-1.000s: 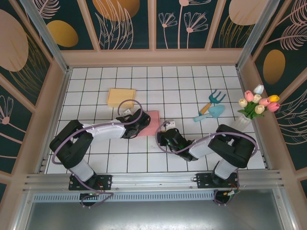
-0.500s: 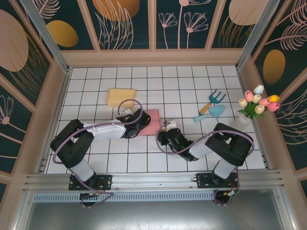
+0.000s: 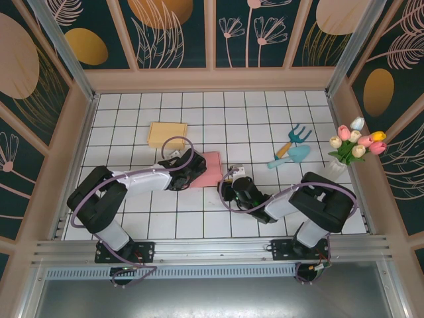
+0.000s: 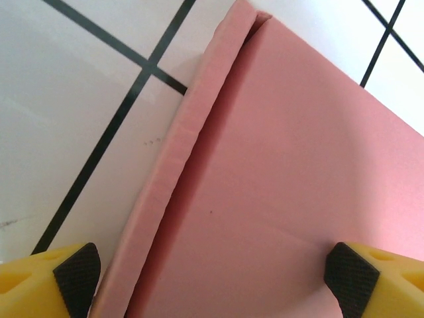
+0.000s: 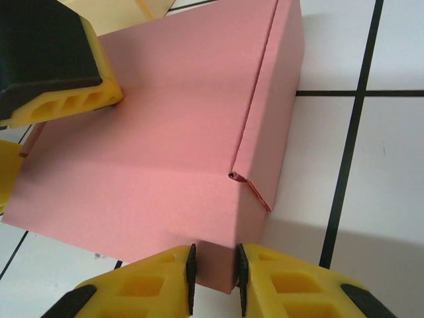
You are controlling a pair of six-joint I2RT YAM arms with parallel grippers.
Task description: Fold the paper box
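- Mid-table, a little left of centre and toward the near side, pink paper box (image 3: pixel 207 165) lies flat on the white tiled table (image 3: pixel 265 119).
- Progress, my read: mostly folded. Top panel is down and flat, side walls are up, and the shape reads as a closed low box.
- Right wrist view: a seam runs along the top by one side wall and ends in a small curled tab (image 5: pixel 236 176) that sticks up, not tucked flush.
- Left wrist view: the long side wall is doubled over beside the top panel, with a dark gap along it, so the wall is not pressed tight.
- Left to do, judged: seat that tab, press the edges closed, release.
- Right gripper (image 5: pixel 214 273): jaws nearly together, pinching the box's near corner edge; pink card fills the slot between the yellow fingers.
- Left gripper (image 4: pixel 212 277): jaws spread wide, gripping nothing. One black pad (image 4: pixel 76 271) sits just outside the side wall, the other over the top panel. Cannot tell whether the pads touch the card.
- Left arm reaches low from the near left, wrist over the box's left part. Right arm is bent low from the near right, wrist at the box's near right corner.
- One left finger (image 5: pixel 56 66) also shows at the far side of the top panel in the right wrist view.
- Further out: yellow box (image 3: pixel 167 134) far left of the pink one, garden tools (image 3: pixel 293 147) to the right, tulips (image 3: pixel 356 141) at the right wall, all well apart.
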